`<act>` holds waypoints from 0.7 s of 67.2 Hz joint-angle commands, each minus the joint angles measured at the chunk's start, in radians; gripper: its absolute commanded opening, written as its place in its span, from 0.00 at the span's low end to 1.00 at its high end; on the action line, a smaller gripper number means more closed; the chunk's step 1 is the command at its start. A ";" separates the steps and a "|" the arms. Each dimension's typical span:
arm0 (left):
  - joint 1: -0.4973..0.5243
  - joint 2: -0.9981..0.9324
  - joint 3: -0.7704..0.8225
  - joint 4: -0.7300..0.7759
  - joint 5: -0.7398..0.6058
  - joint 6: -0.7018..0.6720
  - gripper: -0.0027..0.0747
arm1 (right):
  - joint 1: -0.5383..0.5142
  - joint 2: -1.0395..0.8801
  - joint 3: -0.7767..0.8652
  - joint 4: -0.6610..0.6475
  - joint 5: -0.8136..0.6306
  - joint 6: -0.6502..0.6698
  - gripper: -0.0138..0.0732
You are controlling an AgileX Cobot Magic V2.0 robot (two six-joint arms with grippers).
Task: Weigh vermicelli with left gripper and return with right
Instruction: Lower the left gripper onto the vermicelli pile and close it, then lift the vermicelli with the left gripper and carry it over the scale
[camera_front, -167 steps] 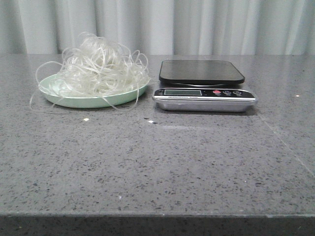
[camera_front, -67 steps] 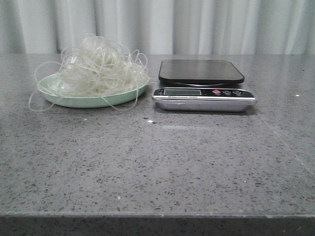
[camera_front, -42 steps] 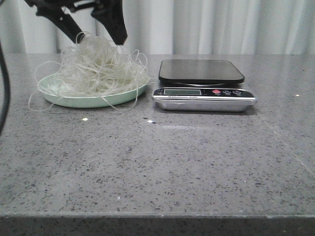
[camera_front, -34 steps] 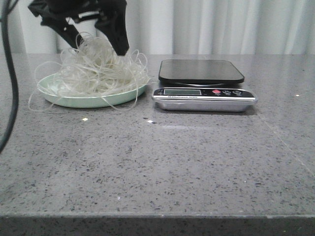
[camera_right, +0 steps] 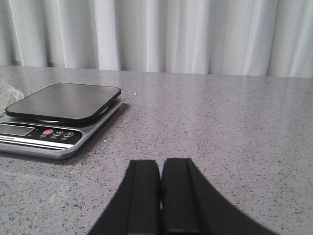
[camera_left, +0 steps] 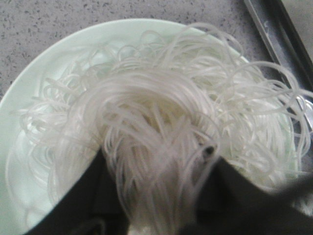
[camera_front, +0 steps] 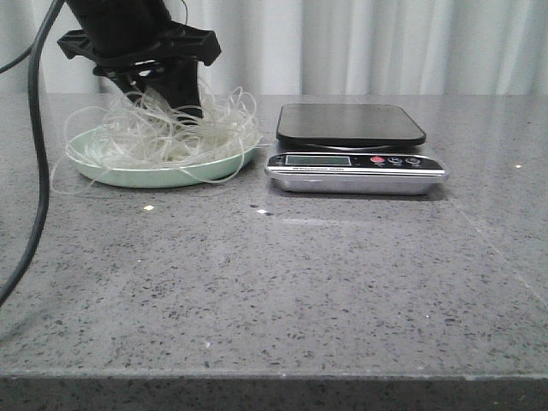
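Note:
The vermicelli is a fluffy heap of whitish loops on a pale green plate at the back left. My left gripper has come down from above into the top of the heap. In the left wrist view its dark fingers stand apart on either side of a bundle of vermicelli, so the left gripper is open round the strands. The right gripper hovers low over the table, right of the scale, shut on nothing. It is outside the front view.
A kitchen scale with a black platform stands right of the plate; the right wrist view also shows the scale. The left arm's black cable hangs at the far left. Pale curtains close off the back.
The left gripper came in from the top left and sank into the vermicelli, pressing the heap lower. The plate and scale have not moved.

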 commanded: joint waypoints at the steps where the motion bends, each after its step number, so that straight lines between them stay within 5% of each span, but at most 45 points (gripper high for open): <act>1: -0.005 -0.036 -0.078 -0.028 0.050 -0.009 0.23 | -0.007 -0.016 -0.008 -0.011 -0.075 0.000 0.34; 23: -0.079 -0.036 -0.465 -0.059 0.124 -0.009 0.20 | -0.007 -0.016 -0.008 -0.011 -0.075 0.000 0.34; 47: -0.187 0.046 -0.526 -0.096 -0.029 -0.015 0.20 | -0.007 -0.016 -0.008 -0.011 -0.075 0.000 0.34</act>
